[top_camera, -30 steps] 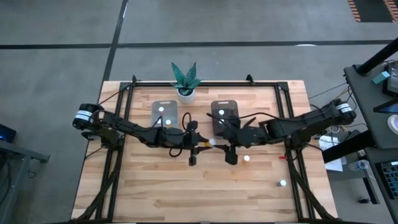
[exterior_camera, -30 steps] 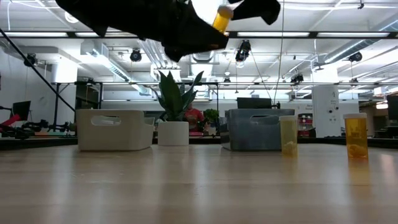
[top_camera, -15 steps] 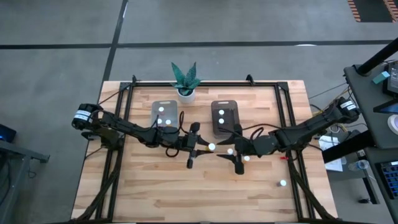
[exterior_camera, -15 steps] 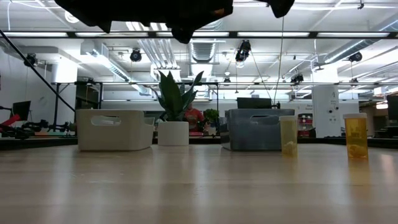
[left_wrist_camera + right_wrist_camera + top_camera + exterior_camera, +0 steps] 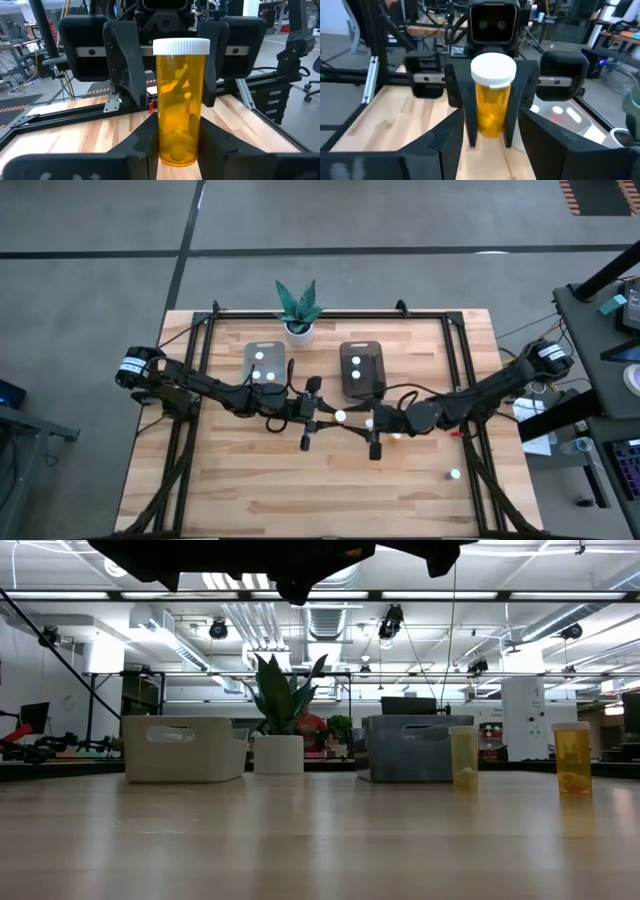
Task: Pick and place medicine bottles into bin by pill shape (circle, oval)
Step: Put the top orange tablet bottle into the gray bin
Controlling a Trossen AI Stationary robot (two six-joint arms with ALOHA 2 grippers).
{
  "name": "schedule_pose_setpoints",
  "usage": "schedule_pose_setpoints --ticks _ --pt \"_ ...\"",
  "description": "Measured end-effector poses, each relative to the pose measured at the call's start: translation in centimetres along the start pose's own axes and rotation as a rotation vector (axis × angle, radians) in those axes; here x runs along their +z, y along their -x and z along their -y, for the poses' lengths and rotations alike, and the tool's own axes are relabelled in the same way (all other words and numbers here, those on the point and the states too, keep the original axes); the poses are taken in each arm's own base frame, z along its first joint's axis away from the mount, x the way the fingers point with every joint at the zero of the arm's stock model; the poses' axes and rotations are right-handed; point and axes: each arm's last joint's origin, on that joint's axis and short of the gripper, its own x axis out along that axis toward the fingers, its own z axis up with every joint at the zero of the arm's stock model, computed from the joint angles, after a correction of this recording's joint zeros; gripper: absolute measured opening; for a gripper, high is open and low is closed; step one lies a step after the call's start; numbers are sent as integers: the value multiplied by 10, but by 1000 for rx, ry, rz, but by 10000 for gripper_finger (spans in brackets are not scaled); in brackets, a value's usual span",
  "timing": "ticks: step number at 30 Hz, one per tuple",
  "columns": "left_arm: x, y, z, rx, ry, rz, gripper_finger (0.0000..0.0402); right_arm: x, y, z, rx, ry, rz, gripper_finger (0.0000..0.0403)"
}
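An amber medicine bottle (image 5: 177, 100) with a white cap (image 5: 340, 416) is held upright above mid-table, and my left gripper (image 5: 334, 417) is shut on it. My right gripper (image 5: 372, 424) faces it from the table's right. It is open, with a finger on each side of the bottle (image 5: 491, 107) and a gap showing. Two more amber bottles (image 5: 464, 757) (image 5: 572, 757) stand on the table. The pale bin (image 5: 264, 366) holds three bottles and the dark bin (image 5: 362, 370) holds two. My left gripper pinches the bottle's lower body (image 5: 176, 137) between its two fingers. The fingers (image 5: 145, 145) come in level from the table's left. The bottle stands upright with its cap up, lifted clear of the table.
A potted green plant (image 5: 298, 310) stands at the far edge between the bins. One loose bottle (image 5: 397, 435) stands just right of the grippers and another (image 5: 455, 474) near the right front. A black frame (image 5: 450, 340) runs around the table.
My right gripper has swung level, turning toward the table's left until it faces the held bottle. My left gripper has tipped up toward level. This brought the bottle upright and took it out of the top of the low view.
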Motion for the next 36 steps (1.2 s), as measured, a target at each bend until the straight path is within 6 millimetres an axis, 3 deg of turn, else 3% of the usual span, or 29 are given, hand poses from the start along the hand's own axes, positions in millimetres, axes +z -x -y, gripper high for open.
schedule_pose_setpoints --ticks 26,36 --pt "0 0 -3 30 0 -5 80 -4 -11 2 -43 49 32 99" --pt "0 0 -3 30 2 -3 122 -5 -12 1 -41 52 28 87"
